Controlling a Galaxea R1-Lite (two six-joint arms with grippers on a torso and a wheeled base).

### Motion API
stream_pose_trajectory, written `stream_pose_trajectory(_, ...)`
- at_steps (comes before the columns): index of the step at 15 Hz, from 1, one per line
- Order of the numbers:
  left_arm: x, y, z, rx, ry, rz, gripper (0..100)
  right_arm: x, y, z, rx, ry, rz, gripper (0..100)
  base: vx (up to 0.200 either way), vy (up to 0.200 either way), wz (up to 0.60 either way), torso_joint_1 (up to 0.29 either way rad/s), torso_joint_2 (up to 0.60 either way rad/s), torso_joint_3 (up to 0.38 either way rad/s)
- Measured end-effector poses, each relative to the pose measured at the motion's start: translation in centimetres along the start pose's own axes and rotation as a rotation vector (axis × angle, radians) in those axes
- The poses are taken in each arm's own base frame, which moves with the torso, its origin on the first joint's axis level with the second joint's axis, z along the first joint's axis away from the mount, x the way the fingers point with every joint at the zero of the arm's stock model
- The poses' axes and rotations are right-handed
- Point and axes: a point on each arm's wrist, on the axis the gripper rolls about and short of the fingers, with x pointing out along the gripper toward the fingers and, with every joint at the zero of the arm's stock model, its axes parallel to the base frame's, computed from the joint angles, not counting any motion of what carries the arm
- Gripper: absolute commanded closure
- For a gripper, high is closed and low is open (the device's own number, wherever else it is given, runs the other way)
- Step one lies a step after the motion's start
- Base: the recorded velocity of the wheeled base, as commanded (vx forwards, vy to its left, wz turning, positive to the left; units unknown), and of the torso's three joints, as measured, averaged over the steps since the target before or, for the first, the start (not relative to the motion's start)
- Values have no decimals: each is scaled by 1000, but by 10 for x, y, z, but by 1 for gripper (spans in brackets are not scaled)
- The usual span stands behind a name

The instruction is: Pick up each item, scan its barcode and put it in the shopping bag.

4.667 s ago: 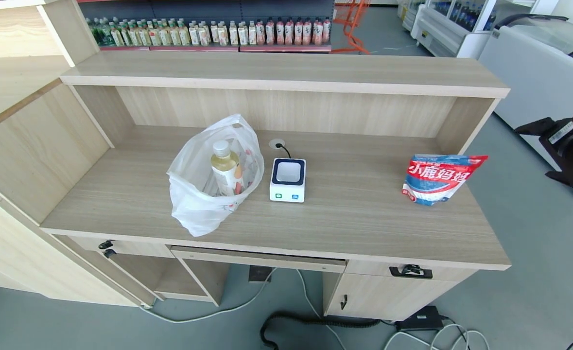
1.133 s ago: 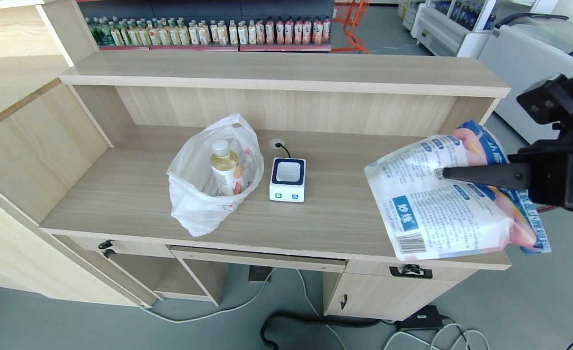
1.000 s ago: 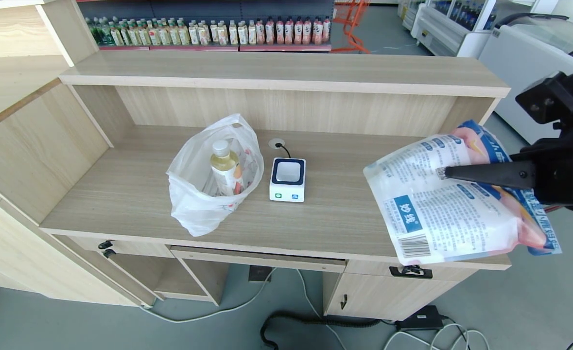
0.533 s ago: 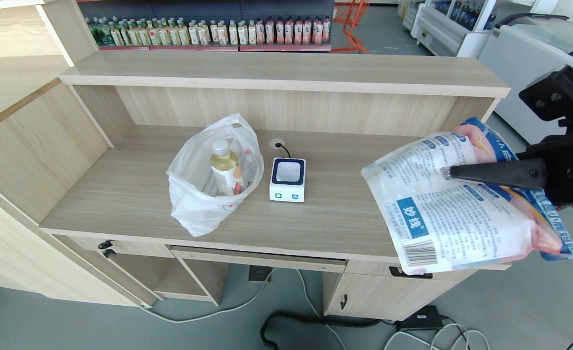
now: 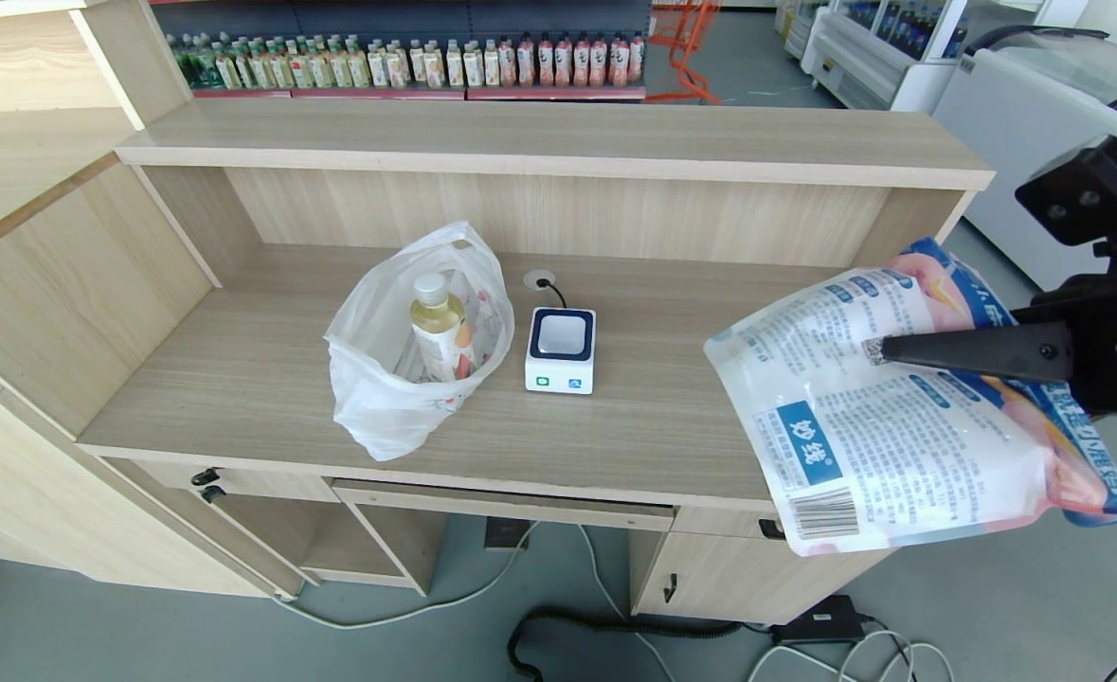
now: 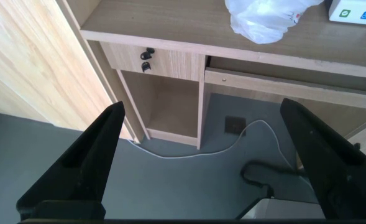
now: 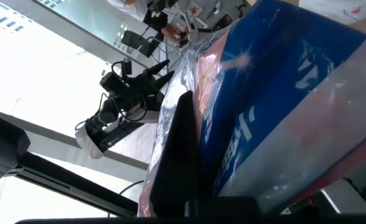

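Beside the white box-shaped barcode scanner (image 5: 561, 350), the translucent white plastic shopping bag (image 5: 383, 398) hides the lower end of a yellowish white-capped bottle (image 5: 437, 322). On the scanner's other side, the blue-and-white printed pouch (image 5: 899, 436) covers the far finger of the black right gripper (image 5: 884, 351).

The worktop (image 5: 672, 417) is pale, matt wood-grain board. The bag (image 5: 378, 398) is thin, crinkled, translucent white plastic. The pouch (image 5: 890, 445) is glossy plastic film. The scanner (image 5: 561, 371) is smooth white plastic with a shiny window. The right pincer (image 5: 880, 350) is matt black.
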Motion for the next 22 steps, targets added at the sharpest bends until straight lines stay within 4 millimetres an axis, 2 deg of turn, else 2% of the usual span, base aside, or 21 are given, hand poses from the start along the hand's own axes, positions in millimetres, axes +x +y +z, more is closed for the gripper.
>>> stream_pose_trajectory(8,0,0,0,0,0,0,0,1,1,-2,-15,1,2,100,0,0,0,0,0,0)
stream_pose_trajectory(11,0,0,0,0,0,0,0,-1,-1,-5,-254,-1,-10,100,0,0,0,0,0,0)
stream_pose_trajectory(14,0,0,0,0,0,0,0,-9,-9,-8,-614,-2,-66,100,0,0,0,0,0,0)
stream_pose_trajectory(17,0,0,0,0,0,0,0,-16,-30,-10,-912,52,-317,100,0,0,0,0,0,0)
stream_pose_trajectory(19,0,0,0,0,0,0,0,-22,-47,-12,-1018,112,-456,100,0,0,0,0,0,0)
stream_pose_trajectory(22,0,0,0,0,0,0,0,-30,-58,2,-1162,90,-609,100,0,0,0,0,0,0)
